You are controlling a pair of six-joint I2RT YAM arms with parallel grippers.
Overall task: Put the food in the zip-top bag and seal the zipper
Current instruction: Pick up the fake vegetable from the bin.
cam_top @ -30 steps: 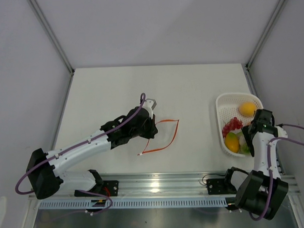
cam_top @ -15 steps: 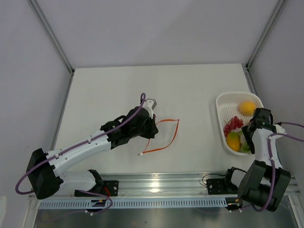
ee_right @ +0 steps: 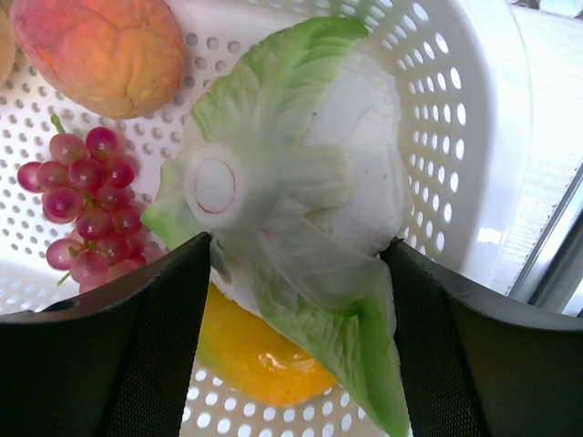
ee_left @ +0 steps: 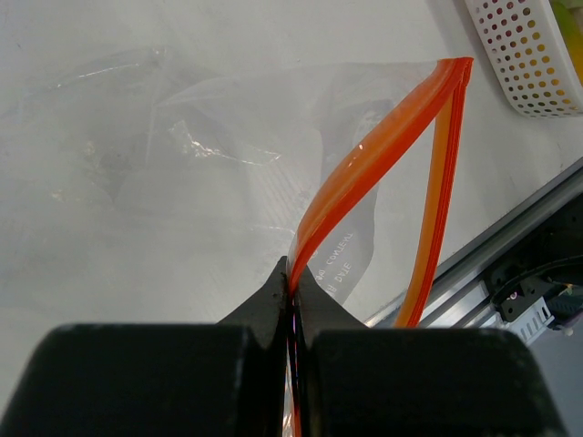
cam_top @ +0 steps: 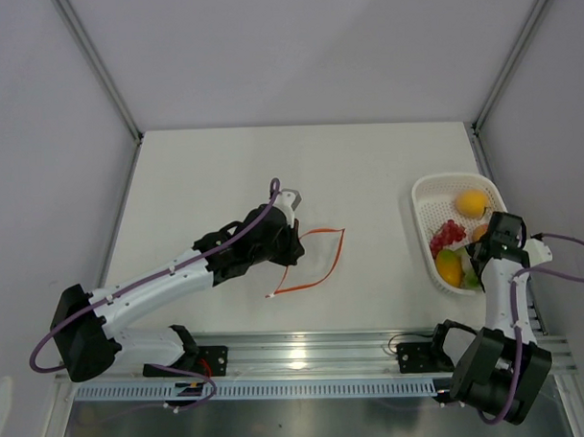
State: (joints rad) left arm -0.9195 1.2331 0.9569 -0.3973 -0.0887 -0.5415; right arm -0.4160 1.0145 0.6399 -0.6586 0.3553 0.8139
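Note:
The zip-top bag (ee_left: pixel 237 173) lies clear and crumpled on the white table, its mouth gaping. My left gripper (ee_left: pixel 293 278) is shut on one lip of the red-orange zipper (ee_left: pixel 383 137) and holds it up; the top view shows this gripper (cam_top: pixel 295 249) beside the zipper loop (cam_top: pixel 321 232). The food sits in a white basket (ee_right: pixel 446 137): a white-green vegetable piece (ee_right: pixel 301 173), a red berry cluster (ee_right: pixel 86 205), an orange fruit (ee_right: pixel 100 50) and a yellow fruit (ee_right: pixel 255 350). My right gripper (ee_right: pixel 299 250) is down in the basket, open, its fingers close on either side of the vegetable piece.
The perforated basket (cam_top: pixel 421 190) stands at the table's right edge, near the right wall post. An aluminium rail (cam_top: pixel 306 347) runs along the near edge, just below the bag. Purple cables trail along both arms.
The right jaws have narrowed around the vegetable piece, and the basket has shifted slightly away from the near edge. The left arm and the bag have stayed still.

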